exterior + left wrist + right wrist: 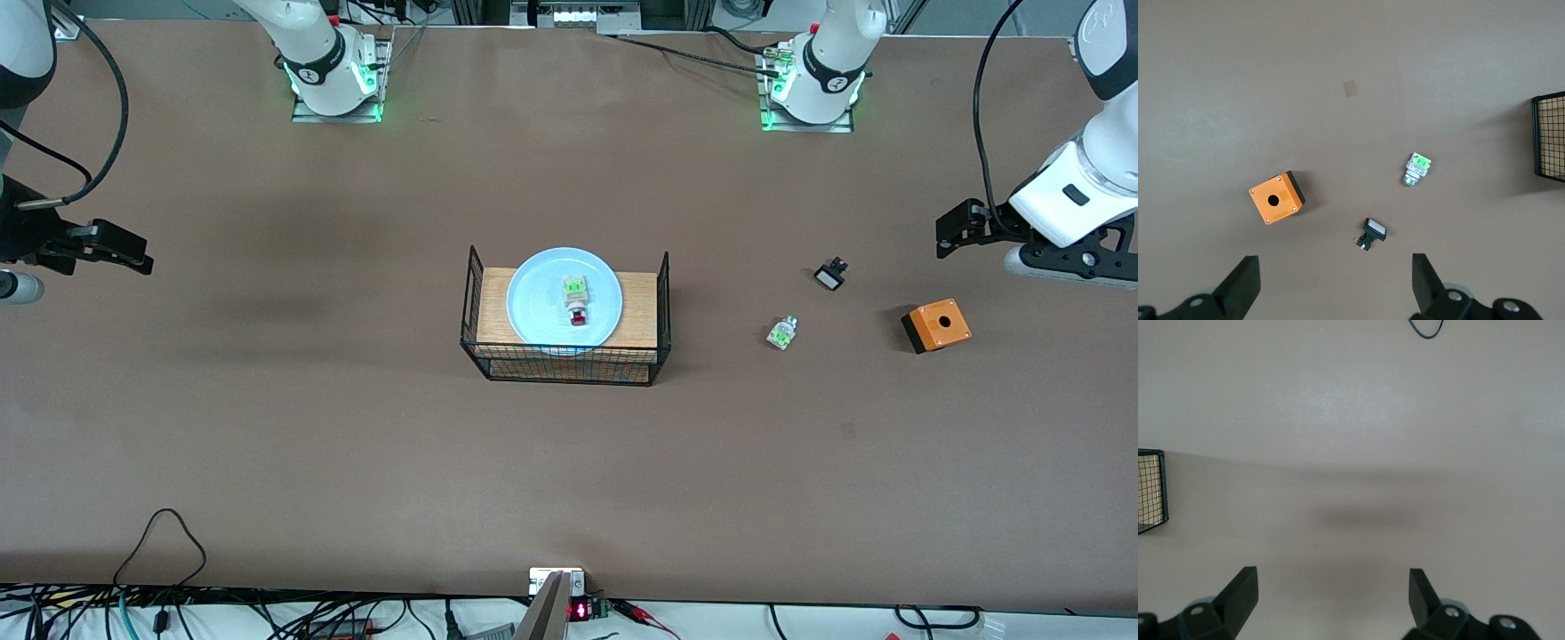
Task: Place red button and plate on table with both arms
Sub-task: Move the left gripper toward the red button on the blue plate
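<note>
The plate (564, 298) sits in a wire basket (565, 320) in the middle of the table (356, 444). The red button (576, 299) lies on the plate.

The left gripper (951, 233) hangs high over the table at the left arm's end, with its jaws wide open and nothing in them. Near it on the table are an orange box (936, 325), a small black part (831, 273) and a green-and-white part (782, 332).

The right gripper (120, 249) hangs high over the table at the right arm's end. Its jaws are wide open too and hold nothing. Both arms wait.
</note>
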Tool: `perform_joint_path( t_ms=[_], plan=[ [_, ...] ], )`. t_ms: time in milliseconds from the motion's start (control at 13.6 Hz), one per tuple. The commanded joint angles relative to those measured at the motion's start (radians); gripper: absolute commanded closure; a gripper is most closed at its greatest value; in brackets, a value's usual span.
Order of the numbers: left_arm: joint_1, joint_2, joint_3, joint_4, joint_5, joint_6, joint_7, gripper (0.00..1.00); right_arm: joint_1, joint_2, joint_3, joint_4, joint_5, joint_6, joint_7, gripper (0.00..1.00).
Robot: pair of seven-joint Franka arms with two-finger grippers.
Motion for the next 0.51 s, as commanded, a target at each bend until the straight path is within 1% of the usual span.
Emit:
perform_joint_path(
  t_ms=[0,294,441],
  plan=[
    [-0.001,0.015,0.0,0.029,0.02,-0.009,0.024,0.0,-0.012,-0.008,0.006,-0.011,-0.001,-0.009,-0.009,0.0],
    [-0.013,0.023,-0.002,0.045,0.02,-0.013,0.015,0.0,-0.012,-0.006,0.006,-0.011,-0.001,-0.009,-0.012,0.0],
    [-0.028,0.028,-0.023,0.061,0.016,-0.094,0.009,0.0,-0.009,-0.006,0.006,-0.011,-0.009,-0.008,-0.013,0.0]
  ],
)
